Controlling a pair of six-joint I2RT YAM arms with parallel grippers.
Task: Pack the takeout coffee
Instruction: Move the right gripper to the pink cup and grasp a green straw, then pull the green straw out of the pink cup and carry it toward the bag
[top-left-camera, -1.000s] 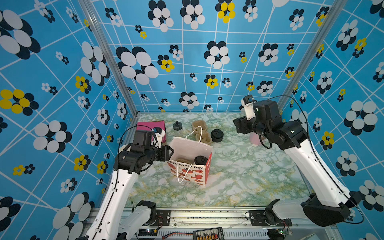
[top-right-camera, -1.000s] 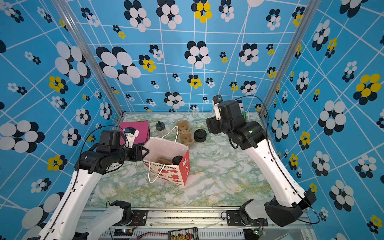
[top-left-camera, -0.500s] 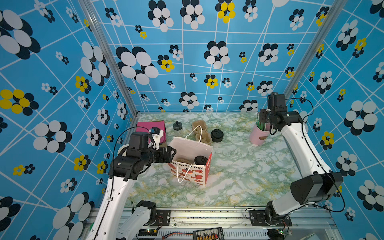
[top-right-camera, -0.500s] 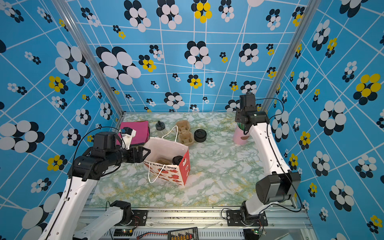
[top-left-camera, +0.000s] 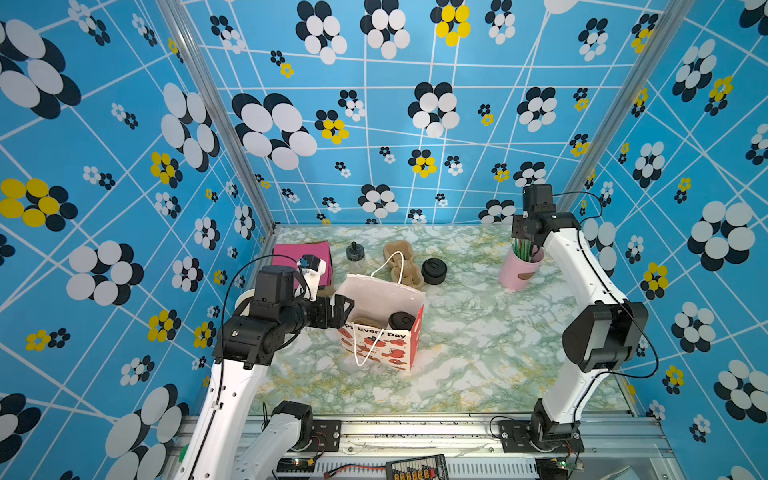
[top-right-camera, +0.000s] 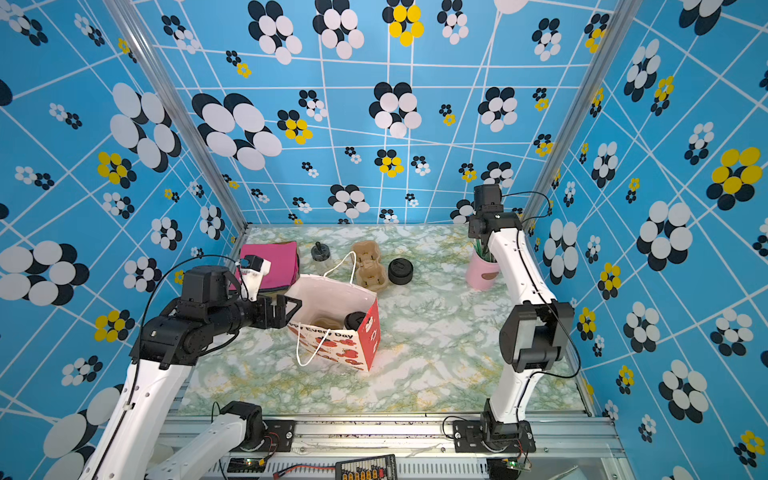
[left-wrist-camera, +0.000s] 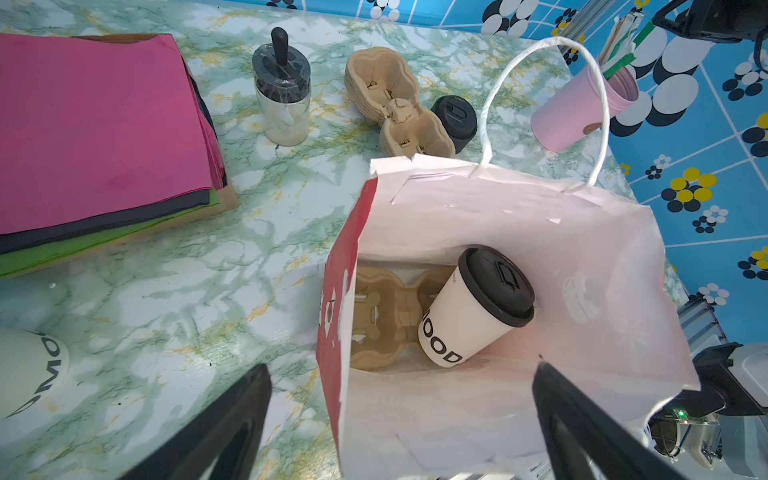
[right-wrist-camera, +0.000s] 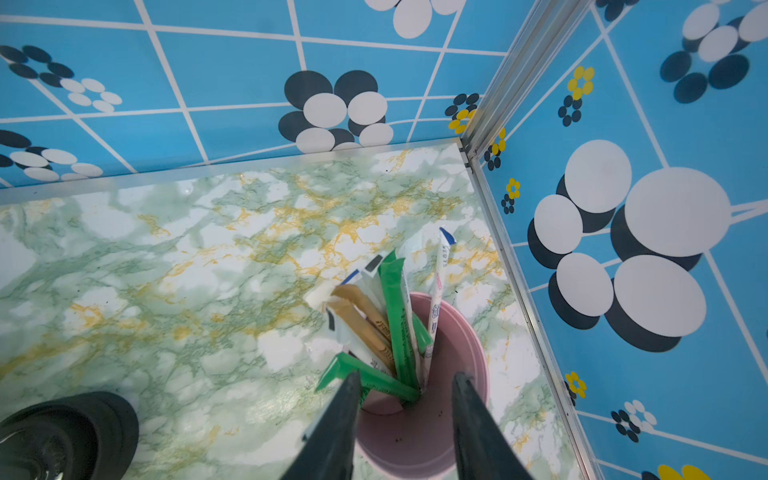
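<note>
Left gripper (left-wrist-camera: 401, 368), jaws fully spread and empty, is hovering at rim of red-and-white paper bag (left-wrist-camera: 498, 216); black-lidded white paper cup (left-wrist-camera: 461, 316) is leaning inside, directly ahead.

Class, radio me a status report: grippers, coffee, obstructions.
Left gripper open, empty, at bag rim. Right gripper part open over pink cup. Coffee lidded, tilted inside bag, in tray.

Left arm (top-left-camera: 232, 395): white link rising from its base at the near edge, elbow bent, black wrist tilted down and pointing toward the middle; left hand (top-left-camera: 338, 311) with jaws spread wide. Right arm (top-left-camera: 582, 270): folded at the dark elbow, forearm stretched to the far right corner, wrist pitched down; right hand (right-wrist-camera: 407, 377) pointing downward, jaws partly apart, a narrow gap showing between the fingers (right-wrist-camera: 340, 424).
</note>
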